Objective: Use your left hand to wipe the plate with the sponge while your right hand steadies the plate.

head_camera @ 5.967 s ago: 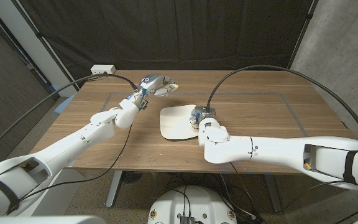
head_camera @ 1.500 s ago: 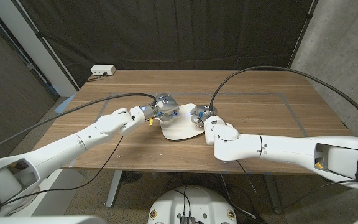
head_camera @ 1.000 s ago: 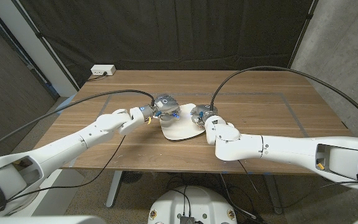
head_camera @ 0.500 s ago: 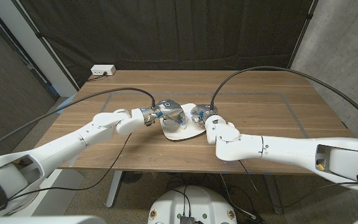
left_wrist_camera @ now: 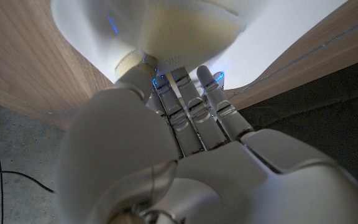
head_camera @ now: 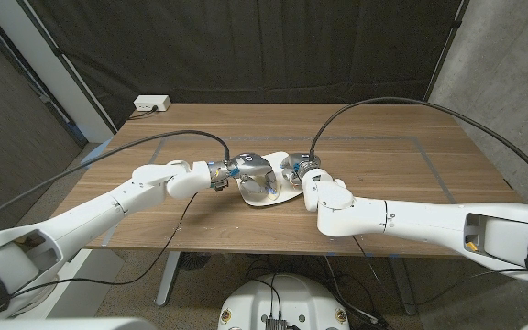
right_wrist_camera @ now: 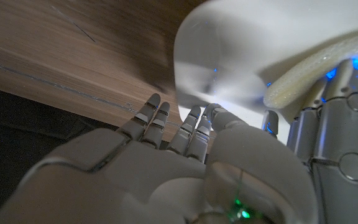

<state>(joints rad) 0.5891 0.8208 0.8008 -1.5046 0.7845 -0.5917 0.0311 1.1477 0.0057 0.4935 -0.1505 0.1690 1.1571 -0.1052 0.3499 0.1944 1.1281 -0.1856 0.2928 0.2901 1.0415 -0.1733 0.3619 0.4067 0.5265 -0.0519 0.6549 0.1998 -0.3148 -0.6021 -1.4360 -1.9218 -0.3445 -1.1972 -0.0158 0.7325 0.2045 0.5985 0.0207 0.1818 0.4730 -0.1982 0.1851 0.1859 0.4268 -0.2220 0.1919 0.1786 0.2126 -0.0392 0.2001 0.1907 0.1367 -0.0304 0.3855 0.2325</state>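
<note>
A white plate (head_camera: 280,193) lies on the wooden table near its middle. My left hand (head_camera: 253,171) is over the plate and holds a pale yellow sponge (left_wrist_camera: 188,32) against the plate's (left_wrist_camera: 284,31) surface. My right hand (head_camera: 300,170) rests at the plate's right rim, fingers touching the edge (right_wrist_camera: 229,56). In the right wrist view the sponge (right_wrist_camera: 309,68) and my left hand's fingers (right_wrist_camera: 334,137) sit beside my right hand (right_wrist_camera: 166,143).
A white power box (head_camera: 151,103) sits at the table's far left corner. Black cables run from both wrists across the table (head_camera: 411,156). A dark curtain hangs behind, and tape lines mark the tabletop.
My left hand has come down from the far left with the sponge and slid rightward onto the plate. My right hand stays at the plate's right rim.
</note>
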